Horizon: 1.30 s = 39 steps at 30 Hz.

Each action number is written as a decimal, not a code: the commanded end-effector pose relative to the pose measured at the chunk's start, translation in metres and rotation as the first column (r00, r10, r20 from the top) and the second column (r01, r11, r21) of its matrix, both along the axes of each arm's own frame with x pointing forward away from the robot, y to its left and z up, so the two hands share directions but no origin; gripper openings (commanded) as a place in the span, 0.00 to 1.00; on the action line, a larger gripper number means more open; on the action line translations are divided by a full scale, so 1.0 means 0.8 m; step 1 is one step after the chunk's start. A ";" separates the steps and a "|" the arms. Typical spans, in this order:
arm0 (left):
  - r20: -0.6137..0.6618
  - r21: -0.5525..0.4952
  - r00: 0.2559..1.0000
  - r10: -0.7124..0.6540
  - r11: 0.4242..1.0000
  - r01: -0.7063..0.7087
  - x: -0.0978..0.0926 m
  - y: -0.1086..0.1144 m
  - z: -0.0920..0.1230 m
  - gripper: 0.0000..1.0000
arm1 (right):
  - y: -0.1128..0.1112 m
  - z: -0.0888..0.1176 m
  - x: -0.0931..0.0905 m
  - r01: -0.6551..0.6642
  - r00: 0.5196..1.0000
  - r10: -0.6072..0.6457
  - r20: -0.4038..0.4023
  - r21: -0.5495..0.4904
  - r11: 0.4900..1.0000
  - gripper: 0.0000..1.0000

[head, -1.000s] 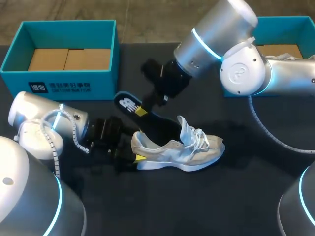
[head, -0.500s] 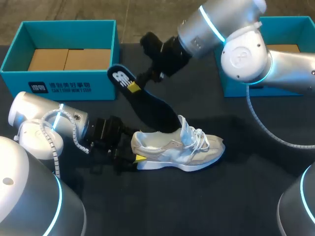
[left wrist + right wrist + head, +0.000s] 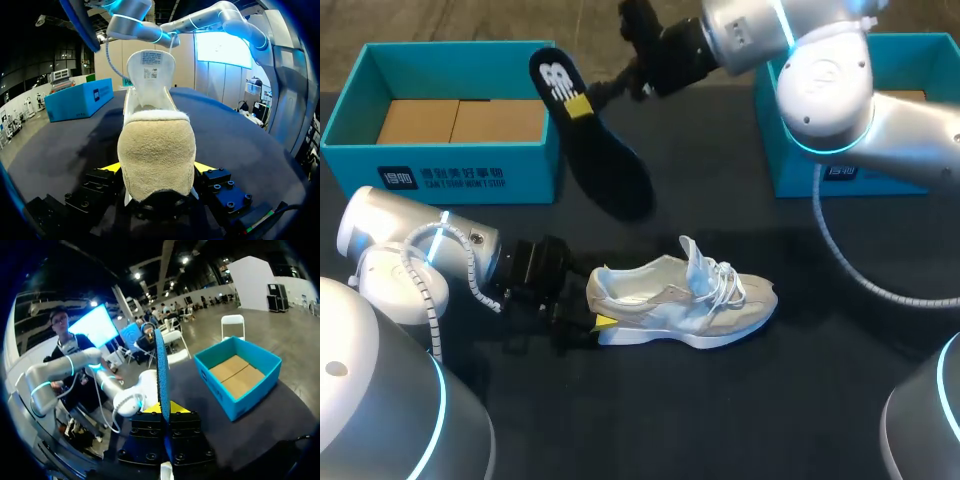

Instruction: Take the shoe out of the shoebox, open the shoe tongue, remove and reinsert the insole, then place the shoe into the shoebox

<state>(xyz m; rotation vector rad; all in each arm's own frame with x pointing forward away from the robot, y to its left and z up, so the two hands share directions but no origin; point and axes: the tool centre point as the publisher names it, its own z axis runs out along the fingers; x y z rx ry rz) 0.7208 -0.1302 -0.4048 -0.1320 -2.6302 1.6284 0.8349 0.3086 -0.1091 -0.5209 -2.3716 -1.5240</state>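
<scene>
Right gripper point(image 3: 580, 104) holds insole point(image 3: 605, 165) (white logo) clear of shoe point(image 3: 670, 305).

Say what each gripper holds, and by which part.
Left gripper: the shoe, by its heel. Right gripper: the insole, near its heel end.

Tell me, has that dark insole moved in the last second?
Yes. The insole, held by the right hand, has risen fully out of the white shoe, away from it and up beside the left teal shoebox.

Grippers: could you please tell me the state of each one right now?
Left gripper: shut on the shoe, at its heel.
Right gripper: shut on the insole.
</scene>
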 end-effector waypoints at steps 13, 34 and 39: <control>0.000 0.004 1.000 0.000 1.000 0.000 0.000 0.000 -0.004 0.00 | -0.028 0.045 -0.047 0.164 0.976 -0.120 -0.180 0.257 0.952 0.00; 0.000 0.004 1.000 0.000 1.000 0.000 0.000 0.000 -0.004 0.00 | -0.046 0.067 -0.093 0.236 0.951 -0.153 -0.267 0.315 0.919 0.00; 0.000 0.004 1.000 0.000 1.000 0.000 0.000 0.000 -0.004 0.00 | -0.046 0.067 -0.093 0.236 0.951 -0.153 -0.267 0.315 0.919 0.00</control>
